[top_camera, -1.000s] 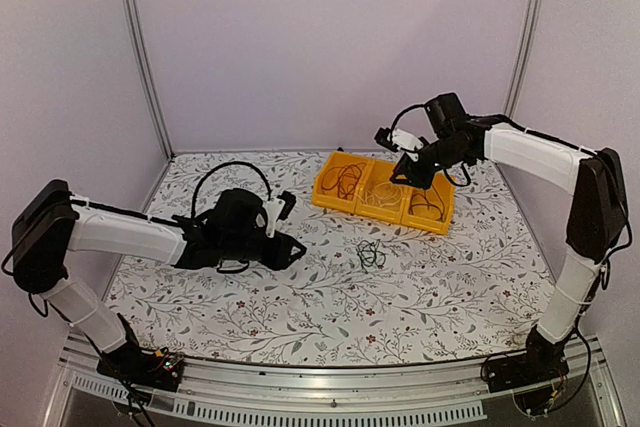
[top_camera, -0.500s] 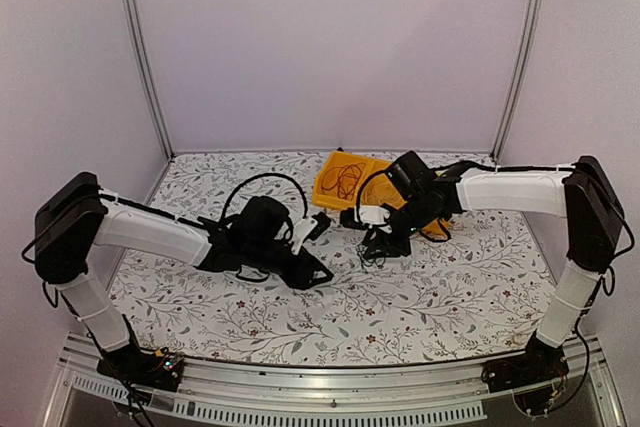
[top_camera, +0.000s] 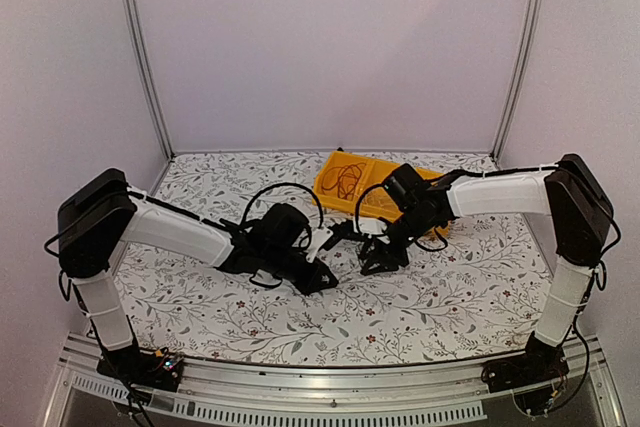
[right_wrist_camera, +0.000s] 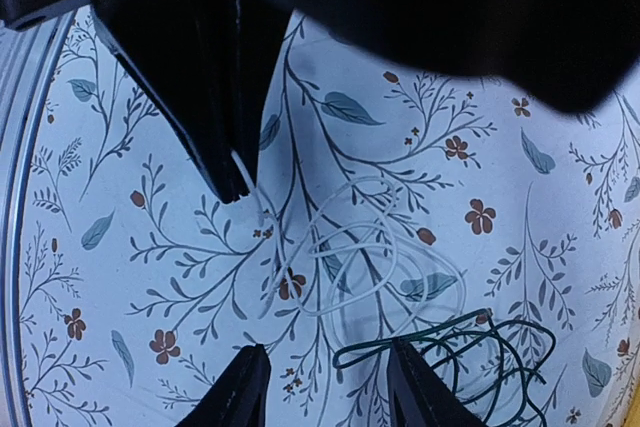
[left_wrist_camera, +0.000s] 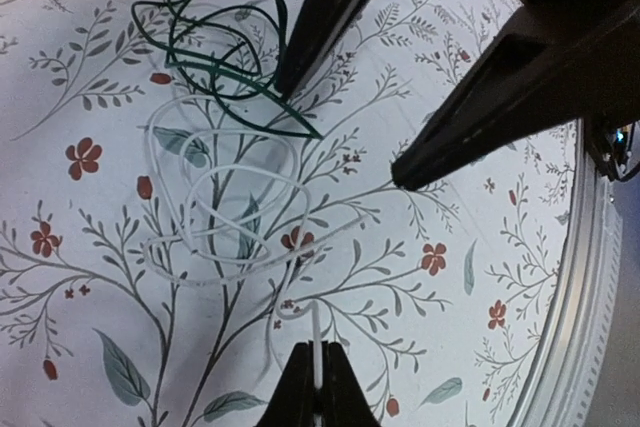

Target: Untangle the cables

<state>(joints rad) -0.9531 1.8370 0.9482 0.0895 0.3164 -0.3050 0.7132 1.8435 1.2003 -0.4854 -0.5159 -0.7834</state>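
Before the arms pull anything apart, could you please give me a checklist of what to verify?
1. Left jaws shut on the end of the white cable: ok.
2. Right jaws open: ok.
3. A strand of the green cable lies between the right jaws: ok.
4. White cable and green cable free of each other: not ok, they cross.
5. The right arm clear of the cables in the yellow bin: cannot tell, it hides part.

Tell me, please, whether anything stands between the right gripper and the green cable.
Nothing visible does: the open right gripper sits at the green cable, one end between its fingers. The white cable lies beside, its end pinched in the left gripper.
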